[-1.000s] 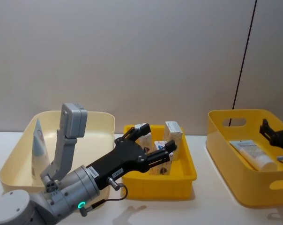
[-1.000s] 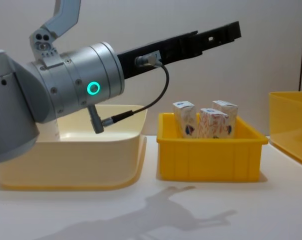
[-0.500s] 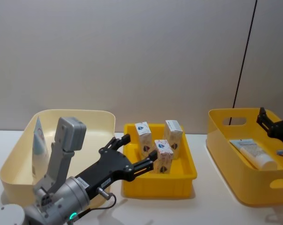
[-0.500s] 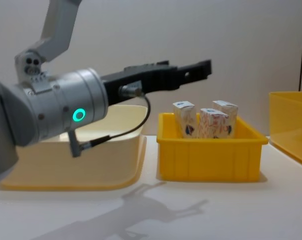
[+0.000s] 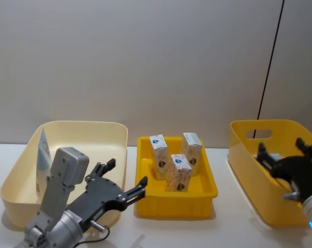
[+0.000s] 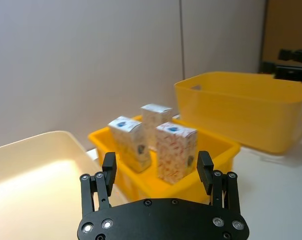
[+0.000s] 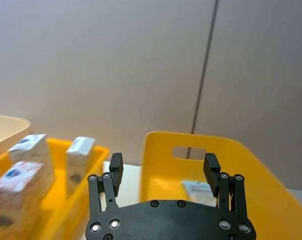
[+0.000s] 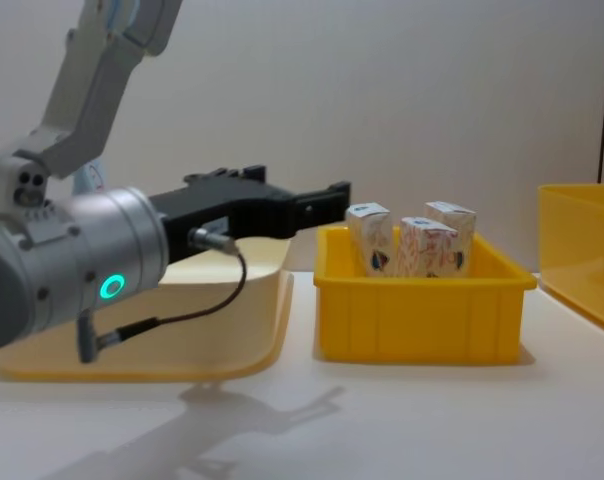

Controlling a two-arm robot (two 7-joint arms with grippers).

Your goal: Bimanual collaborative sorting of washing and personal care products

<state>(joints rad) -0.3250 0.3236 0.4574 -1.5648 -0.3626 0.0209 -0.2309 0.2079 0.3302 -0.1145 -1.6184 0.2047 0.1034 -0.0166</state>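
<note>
Three cartons (image 5: 158, 150) stand upright in the middle yellow tray (image 5: 174, 206), long axes vertical and blue marks facing the robot, apparently grouped there by kind. A tube (image 5: 42, 155) leans nearly upright in the cream bin (image 5: 94, 126). The left end effector (image 5: 126, 173) hovers spread and empty beside the tray. The right end effector (image 5: 281, 149), likewise spread, hangs over the yellow bin (image 5: 244, 170).

On my white table (image 5: 223, 225) I have a cream plastic bin (image 5: 78, 124) on the left, a small yellow plastic tray (image 5: 171, 206) in the middle and a large yellow plastic bin (image 5: 249, 155) on the right, side by side but apart. A tall pale-blue squeeze tube (image 5: 42, 155) stands against the cream bin's left wall, and three small white cardboard cartons (image 5: 178, 172) stand in the tray, two behind and one before them. My left pincer (image 5: 126, 173) hangs over the cream bin's near right corner, just left of the tray; my right pincer (image 5: 280, 147) is over the large bin's near side.
</note>
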